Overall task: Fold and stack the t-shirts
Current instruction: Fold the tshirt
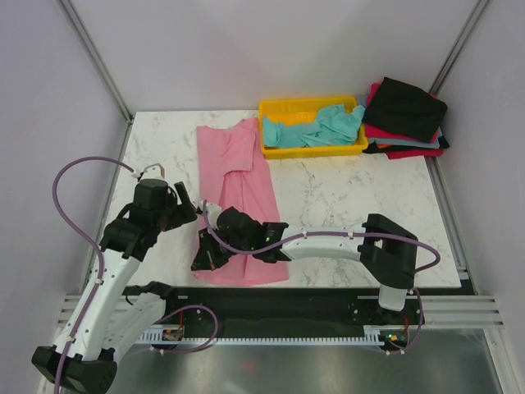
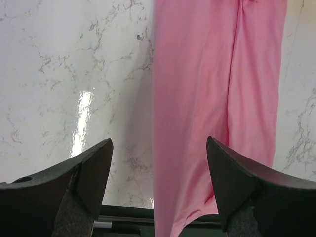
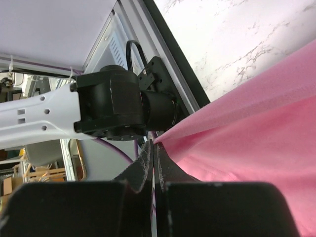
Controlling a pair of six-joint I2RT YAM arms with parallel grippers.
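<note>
**Right gripper** (image 3: 154, 148): fingers shut tight on a pinch of the pink tee (image 1: 246, 176) at its near left corner. The cloth tents up to them, close to the bench's (image 1: 353, 197) near edge.

**Left gripper** (image 2: 158, 148): jaws wide apart and holding nothing, hovering over the tee's left edge, farther in from the near edge.

**Pink tee**: a long narrow strip, already folded lengthwise. It runs from near the far edge to the near edge, left of centre.

**Tray** (image 1: 267, 123): at the far edge, with the teal tee (image 1: 324, 127) crumpled inside.

**Black tee** (image 1: 406, 107) lying on the red tee (image 1: 410, 153): at the far right corner.

**Step, as I judge it**: the crosswise fold of the pink tee.

**Next**: I must carry the near end over toward the far end and keep the hems square. One pinched corner would likely drag it askew, so I want the left gripper on the cloth too.
</note>
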